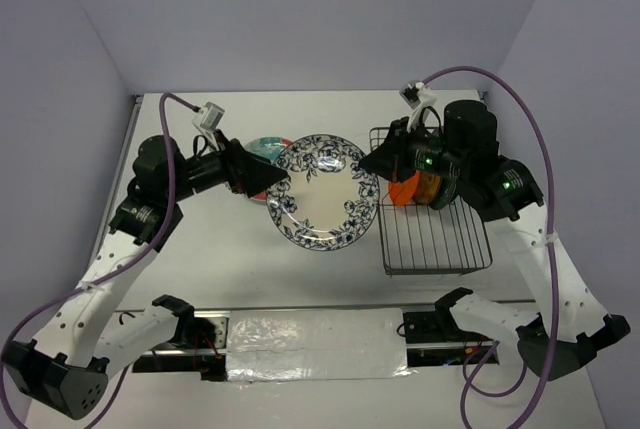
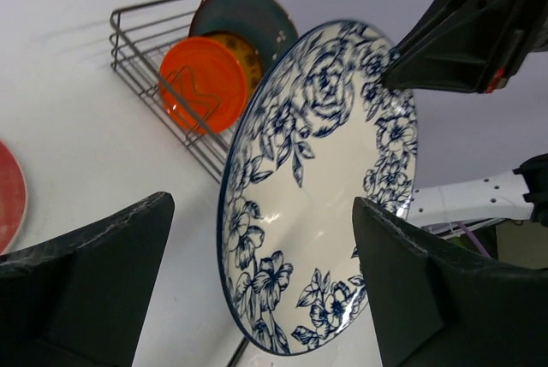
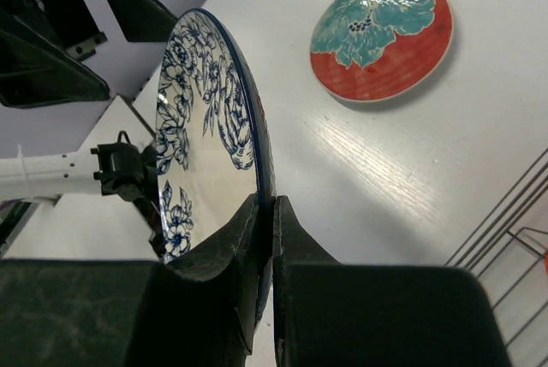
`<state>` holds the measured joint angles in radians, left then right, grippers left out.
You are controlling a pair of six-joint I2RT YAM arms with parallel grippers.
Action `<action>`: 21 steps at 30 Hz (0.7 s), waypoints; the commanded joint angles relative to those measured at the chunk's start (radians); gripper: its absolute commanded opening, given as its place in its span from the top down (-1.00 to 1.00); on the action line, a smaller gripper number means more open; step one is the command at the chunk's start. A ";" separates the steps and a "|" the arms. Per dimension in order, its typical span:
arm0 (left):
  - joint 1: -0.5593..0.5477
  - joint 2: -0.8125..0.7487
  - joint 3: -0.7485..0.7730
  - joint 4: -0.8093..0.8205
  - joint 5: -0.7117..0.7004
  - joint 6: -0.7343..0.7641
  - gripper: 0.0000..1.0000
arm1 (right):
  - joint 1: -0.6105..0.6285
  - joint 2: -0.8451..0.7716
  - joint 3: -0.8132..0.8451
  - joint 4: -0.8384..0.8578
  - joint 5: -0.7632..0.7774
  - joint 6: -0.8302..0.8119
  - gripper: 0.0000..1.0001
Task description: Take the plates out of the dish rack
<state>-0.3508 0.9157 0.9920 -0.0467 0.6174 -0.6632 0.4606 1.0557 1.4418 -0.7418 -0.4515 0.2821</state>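
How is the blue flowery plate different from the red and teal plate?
The blue flowery plate is white with dark blue flowers; the red and teal plate has a teal flower over red. The blue flowery plate is up on edge, pinched by the right fingers; the red and teal plate lies flat on the table. Both are round.

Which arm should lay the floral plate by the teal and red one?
Left, probably: the left gripper, open, faces the floral plate, beside the teal-and-red plate; the right gripper pinches its far rim.
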 commanded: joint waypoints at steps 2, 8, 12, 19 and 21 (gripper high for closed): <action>-0.016 0.011 -0.056 0.068 0.018 -0.029 -0.89 | -0.007 -0.048 0.011 0.326 -0.116 0.103 1.00; -0.040 0.060 -0.049 0.001 0.007 0.003 -0.51 | -0.007 -0.036 -0.018 0.386 -0.092 0.118 1.00; -0.043 0.083 -0.035 0.002 0.007 0.001 1.00 | -0.007 -0.013 -0.046 0.418 -0.092 0.137 0.94; 0.033 0.141 0.069 -0.254 -0.458 -0.091 1.00 | -0.057 0.001 -0.006 0.075 0.575 0.100 -1.00; 0.143 0.188 0.096 -0.271 -0.456 -0.131 1.00 | -0.092 -0.014 -0.021 0.045 0.648 0.080 -1.00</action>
<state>-0.3260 1.0729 0.9936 -0.3168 0.3321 -0.7078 0.4084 1.0649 1.3949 -0.5995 -0.0731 0.3698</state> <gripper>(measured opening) 0.177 0.998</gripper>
